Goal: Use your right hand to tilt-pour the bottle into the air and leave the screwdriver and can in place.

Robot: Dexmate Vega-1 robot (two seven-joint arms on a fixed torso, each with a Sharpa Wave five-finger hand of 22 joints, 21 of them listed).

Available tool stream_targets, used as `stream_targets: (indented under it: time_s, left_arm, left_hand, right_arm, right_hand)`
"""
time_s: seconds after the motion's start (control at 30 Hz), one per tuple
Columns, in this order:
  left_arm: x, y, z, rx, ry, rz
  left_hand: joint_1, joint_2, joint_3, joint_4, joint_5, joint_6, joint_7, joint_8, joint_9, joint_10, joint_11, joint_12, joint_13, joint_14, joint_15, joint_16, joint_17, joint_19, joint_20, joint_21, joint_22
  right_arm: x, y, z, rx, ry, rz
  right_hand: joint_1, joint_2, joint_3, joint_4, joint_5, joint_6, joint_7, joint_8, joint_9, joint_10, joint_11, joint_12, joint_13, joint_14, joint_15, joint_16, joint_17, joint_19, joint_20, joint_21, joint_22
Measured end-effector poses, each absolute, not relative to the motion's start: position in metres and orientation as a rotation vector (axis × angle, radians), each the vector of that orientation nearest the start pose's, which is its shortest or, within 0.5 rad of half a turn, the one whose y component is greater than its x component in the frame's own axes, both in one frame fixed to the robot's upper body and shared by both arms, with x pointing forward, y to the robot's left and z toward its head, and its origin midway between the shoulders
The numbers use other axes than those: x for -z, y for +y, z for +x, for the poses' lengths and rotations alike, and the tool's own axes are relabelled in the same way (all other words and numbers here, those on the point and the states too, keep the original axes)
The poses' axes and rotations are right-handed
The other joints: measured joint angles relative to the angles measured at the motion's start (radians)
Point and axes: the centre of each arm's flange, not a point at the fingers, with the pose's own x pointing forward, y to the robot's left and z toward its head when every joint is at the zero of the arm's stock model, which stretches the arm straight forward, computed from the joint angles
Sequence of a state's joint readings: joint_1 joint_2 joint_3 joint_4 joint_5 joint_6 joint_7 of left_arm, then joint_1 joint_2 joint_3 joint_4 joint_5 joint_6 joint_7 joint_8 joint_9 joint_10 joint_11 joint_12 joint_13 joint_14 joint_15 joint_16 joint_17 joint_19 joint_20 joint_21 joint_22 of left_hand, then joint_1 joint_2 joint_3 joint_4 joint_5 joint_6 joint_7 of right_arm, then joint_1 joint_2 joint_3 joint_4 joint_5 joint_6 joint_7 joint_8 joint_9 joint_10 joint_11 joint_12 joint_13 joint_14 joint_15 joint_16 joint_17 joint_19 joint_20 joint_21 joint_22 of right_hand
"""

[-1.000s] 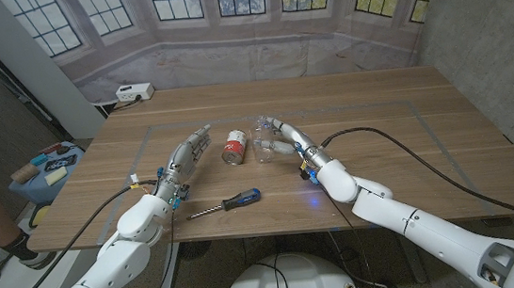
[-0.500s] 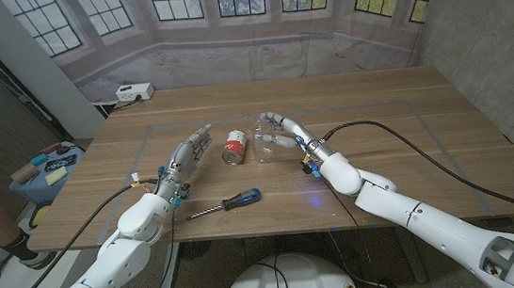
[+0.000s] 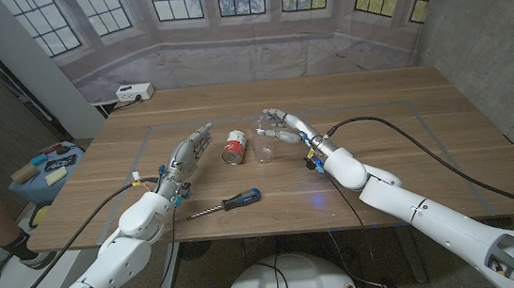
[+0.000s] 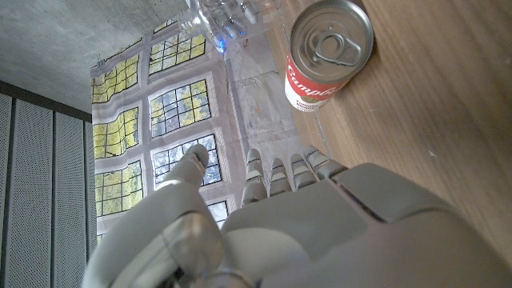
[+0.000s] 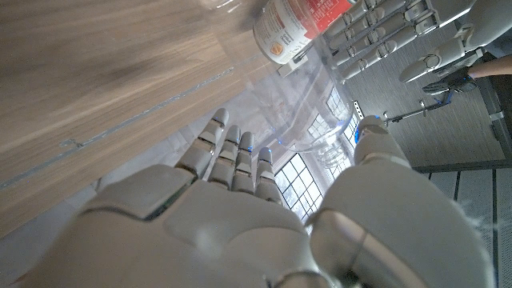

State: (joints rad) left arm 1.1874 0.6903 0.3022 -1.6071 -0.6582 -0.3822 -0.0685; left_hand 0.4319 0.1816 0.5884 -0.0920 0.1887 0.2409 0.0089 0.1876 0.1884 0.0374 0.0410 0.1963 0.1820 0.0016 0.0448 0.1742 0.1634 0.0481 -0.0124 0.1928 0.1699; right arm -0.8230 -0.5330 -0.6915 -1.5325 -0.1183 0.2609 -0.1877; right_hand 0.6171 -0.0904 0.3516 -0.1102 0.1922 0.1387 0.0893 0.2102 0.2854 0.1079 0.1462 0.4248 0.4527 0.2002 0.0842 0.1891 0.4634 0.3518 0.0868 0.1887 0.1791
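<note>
Your right hand (image 3: 279, 126) sits just right of centre in the head view, fingers open beside the clear plastic bottle (image 3: 266, 134), which stands upright on the wooden table (image 3: 377, 113). The hand reads as open rather than gripping, though the transparent plastic makes any contact points hard to pick out. In the right wrist view the bottle (image 5: 314, 120) shows as a clear shape beyond the fingers (image 5: 240, 156).

Risks from here:
- The red-and-white soup can (image 3: 234, 147) stands just left of the bottle. If you sweep leftward, the bottle or your fingers could knock it, and it must stay put.
- Smooth clear plastic may slip in a loose wrap as the tilt steepens.
- The screwdriver with the blue-and-black handle (image 3: 226, 204) lies lower in the frame, well apart from the hand, so the risk there is low unless the forearm drops.

Your left hand (image 3: 190, 151) lies just left of the can, fingers extended and holding nothing. Keep it still.

Contents: the bottle appears empty, though I cannot tell for certain. The can (image 4: 326, 56) is sealed, pull-tab lid intact.
</note>
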Motion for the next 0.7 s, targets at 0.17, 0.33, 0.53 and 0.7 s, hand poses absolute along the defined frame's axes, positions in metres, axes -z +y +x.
stream_targets:
  time_s: [0.17,0.33,0.53,0.7]
  left_arm:
    - [0.096,0.294,0.565,0.328,-0.601,0.049]
    - [0.094,0.293,0.565,0.327,-0.6,0.052]
    - [0.093,0.293,0.566,0.325,-0.599,0.053]
    - [0.091,0.292,0.566,0.323,-0.6,0.055]
  left_hand:
    - [0.001,0.001,0.0,0.0,0.0,0.0,0.0,0.0,0.0,0.0,0.0,0.0,0.0,0.0,0.0,0.0,0.0,0.0,0.0,0.0,0.0]
    - [0.001,0.001,0.0,0.0,0.0,0.0,0.0,0.0,0.0,0.0,0.0,0.0,0.0,0.0,0.0,0.0,0.0,0.0,0.0,0.0,0.0]
    - [0.001,0.001,0.0,0.0,0.0,0.0,0.0,0.0,0.0,0.0,0.0,0.0,0.0,0.0,0.0,0.0,0.0,0.0,0.0,0.0,0.0]
    - [0.001,0.001,0.0,0.0,0.0,-0.009,-0.002,0.0,0.0,0.0,0.0,0.0,0.0,0.0,0.0,0.0,0.0,0.0,0.0,0.0,0.0]
  right_arm:
    - [0.049,-0.113,0.594,-0.362,-0.814,-0.71]
    - [0.046,-0.117,0.595,-0.37,-0.81,-0.697]
    - [0.041,-0.122,0.595,-0.373,-0.812,-0.675]
    - [0.039,-0.128,0.598,-0.371,-0.807,-0.656]
  right_hand:
    - [0.0,0.0,0.0,0.0,0.0,0.0,0.0,0.0,0.0,0.004,0.004,0.0,0.0,0.0,0.0,0.0,0.0,-0.003,0.003,0.004,0.0]
    - [-0.004,0.004,0.0,0.0,0.0,0.001,0.0,0.0,0.0,0.015,0.003,0.0,0.0,-0.005,0.005,0.008,-0.005,-0.003,0.003,0.004,0.0]
    - [-0.013,0.014,-0.003,0.003,0.0,0.025,0.002,0.011,0.0,0.029,0.0,0.004,0.0,-0.005,0.005,0.008,-0.005,-0.002,0.003,0.008,0.0]
    - [-0.021,0.022,-0.007,0.007,0.0,0.035,-0.005,0.013,0.0,0.04,0.0,0.008,0.0,-0.002,0.002,0.015,-0.005,0.005,0.003,0.008,0.0]
